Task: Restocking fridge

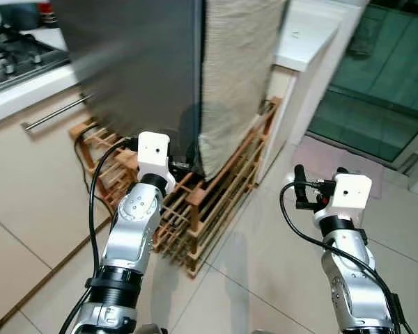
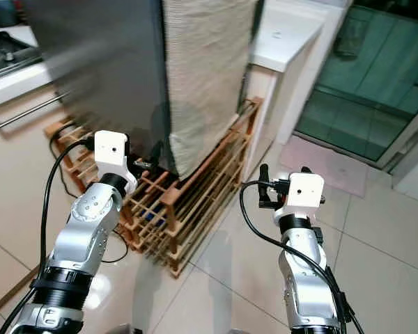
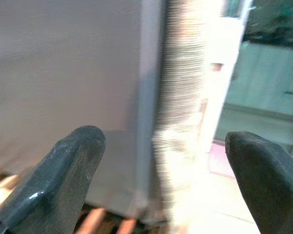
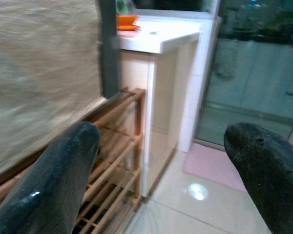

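A: Where's the fridge (image 1: 136, 62)?

B: Straight ahead of you, standing on the wooden rack (image 1: 216, 198), with a beige cloth (image 1: 233, 76) draped down its right side. Your left gripper (image 3: 161, 180) is spread wide, empty, close to the fridge's lower corner.

A: And the right gripper (image 4: 166, 180)?

B: Also spread wide, empty, further right of the fridge. You'd best find the door's edge before reaching; the cloth may hide it.

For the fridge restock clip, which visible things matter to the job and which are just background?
Job-related:
- tall grey steel fridge
- left tool, open, near the fridge
- right tool, open, empty

Background:
- beige woven cloth hanging on the fridge side
- slatted wooden rack
- pink floor mat
- orange bowl
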### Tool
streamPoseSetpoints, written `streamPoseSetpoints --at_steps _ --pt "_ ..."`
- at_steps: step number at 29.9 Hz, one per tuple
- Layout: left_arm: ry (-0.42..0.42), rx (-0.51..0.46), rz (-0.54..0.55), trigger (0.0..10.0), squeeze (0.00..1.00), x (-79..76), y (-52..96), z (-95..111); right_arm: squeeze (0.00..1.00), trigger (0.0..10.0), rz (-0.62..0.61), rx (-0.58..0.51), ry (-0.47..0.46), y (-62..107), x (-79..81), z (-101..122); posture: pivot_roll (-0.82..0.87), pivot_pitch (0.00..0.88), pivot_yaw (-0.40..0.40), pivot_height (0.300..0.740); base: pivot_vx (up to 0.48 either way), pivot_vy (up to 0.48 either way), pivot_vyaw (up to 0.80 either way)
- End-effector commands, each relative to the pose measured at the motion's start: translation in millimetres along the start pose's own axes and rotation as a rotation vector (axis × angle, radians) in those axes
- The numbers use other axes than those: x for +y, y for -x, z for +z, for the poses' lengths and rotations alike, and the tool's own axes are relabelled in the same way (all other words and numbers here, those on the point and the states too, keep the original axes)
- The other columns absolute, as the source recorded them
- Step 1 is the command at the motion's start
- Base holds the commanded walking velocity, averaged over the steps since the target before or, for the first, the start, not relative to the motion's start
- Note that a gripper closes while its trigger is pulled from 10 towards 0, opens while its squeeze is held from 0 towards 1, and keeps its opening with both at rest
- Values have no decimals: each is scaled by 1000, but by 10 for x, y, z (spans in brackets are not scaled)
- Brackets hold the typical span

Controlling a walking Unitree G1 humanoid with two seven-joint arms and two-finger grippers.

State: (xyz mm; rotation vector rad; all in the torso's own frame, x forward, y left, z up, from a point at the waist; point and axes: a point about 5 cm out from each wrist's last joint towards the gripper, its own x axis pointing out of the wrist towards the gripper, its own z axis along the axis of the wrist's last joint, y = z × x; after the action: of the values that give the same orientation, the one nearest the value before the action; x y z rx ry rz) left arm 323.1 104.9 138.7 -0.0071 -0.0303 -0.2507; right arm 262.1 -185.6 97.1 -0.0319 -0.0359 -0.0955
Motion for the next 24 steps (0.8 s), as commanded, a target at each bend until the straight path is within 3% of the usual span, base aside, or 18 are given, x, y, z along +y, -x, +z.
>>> streamPoseSetpoints --at_steps 1,9,11,19,24 --pt "-23 2 24 10000 0 73 -24 9 0 10000 14 1 -10 -12 31 1 26 8 -29 740 0 0 0" --pt "-67 -19 -6 10000 0 36 -120 77 0 10000 42 3 27 20 41 -3 17 10 -39 740 0 0 0" --pt "-104 -34 -41 10000 0 3 -157 104 0 10000 65 3 19 14 77 -16 30 0 -34 740 0 358 -694" --pt "-109 -47 -108 10000 0 -64 -133 102 0 10000 67 14 4 8 142 -66 41 0 -19 740 182 404 -692" --pt "-93 -45 -75 10000 0 -8 -127 96 0 10000 74 17 9 9 156 -86 48 0 -17 740 110 301 -674"
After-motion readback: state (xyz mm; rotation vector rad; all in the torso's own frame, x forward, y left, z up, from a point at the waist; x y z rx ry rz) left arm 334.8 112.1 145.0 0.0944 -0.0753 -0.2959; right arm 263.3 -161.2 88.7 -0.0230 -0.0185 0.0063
